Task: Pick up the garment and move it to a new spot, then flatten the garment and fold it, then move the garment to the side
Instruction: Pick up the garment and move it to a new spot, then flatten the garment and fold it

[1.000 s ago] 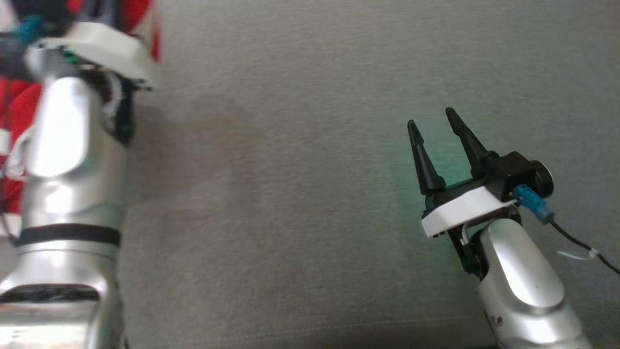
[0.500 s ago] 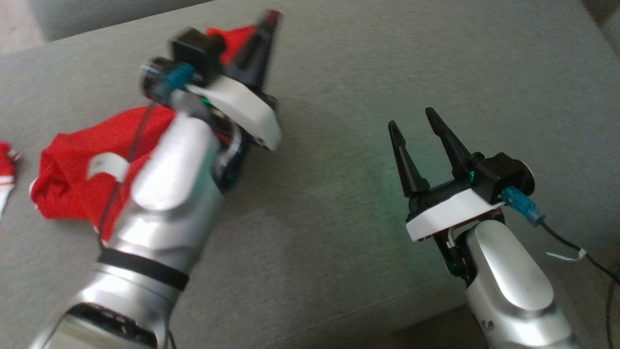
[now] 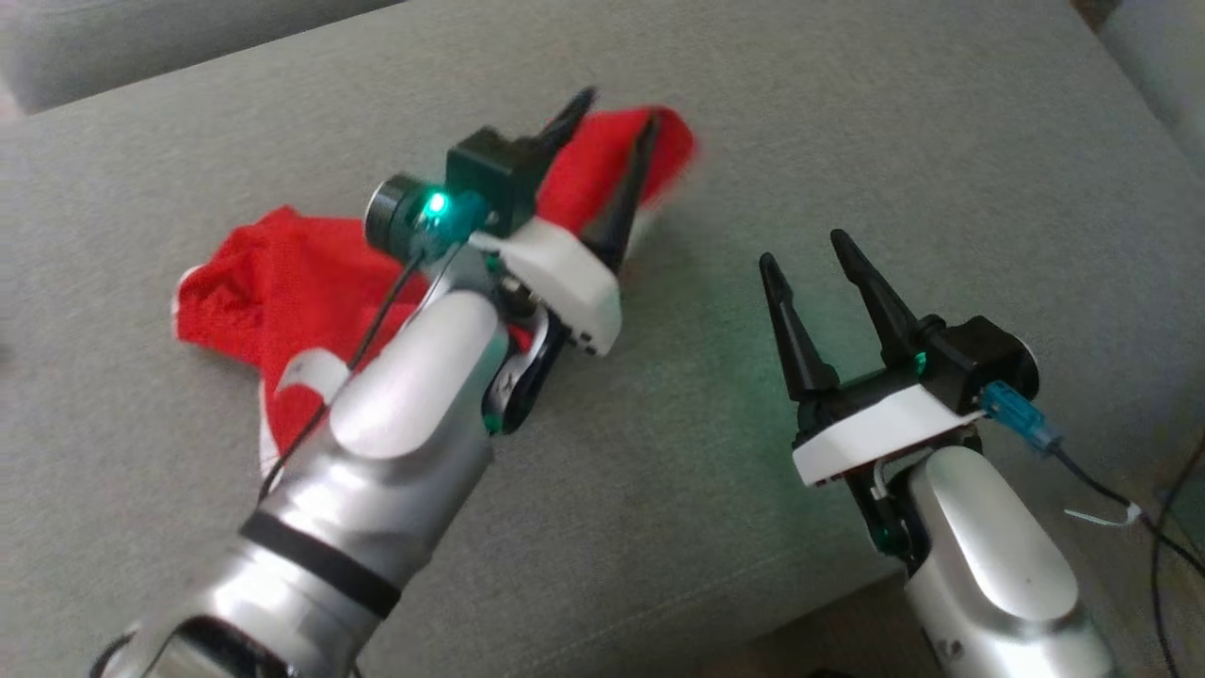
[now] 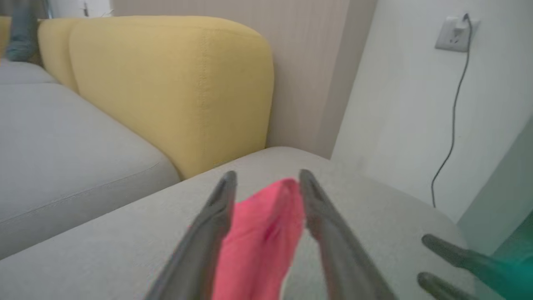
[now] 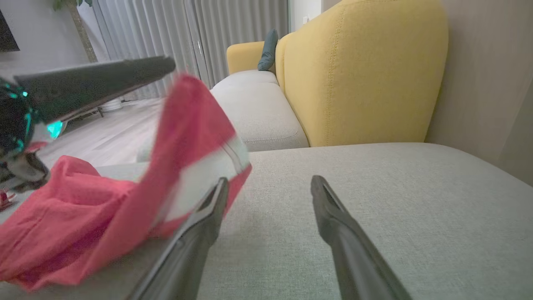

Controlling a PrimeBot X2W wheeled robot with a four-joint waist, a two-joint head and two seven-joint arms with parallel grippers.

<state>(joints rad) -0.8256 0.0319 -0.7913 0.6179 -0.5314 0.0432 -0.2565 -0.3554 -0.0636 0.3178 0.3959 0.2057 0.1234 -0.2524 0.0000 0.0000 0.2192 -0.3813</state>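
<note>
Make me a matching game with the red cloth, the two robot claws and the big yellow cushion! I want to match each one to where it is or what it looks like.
Things:
1. red mesh fabric garment
2. left claw
3. right claw
4. padded fabric sofa backrest

Matches:
A. yellow
B. fingers apart above the bare grey fabric seat cushion
C. fingers on either side of red cloth
D. crumpled, mostly lying on the grey seat

Pairs: 1-D, 2-C, 3-B, 4-A.
</note>
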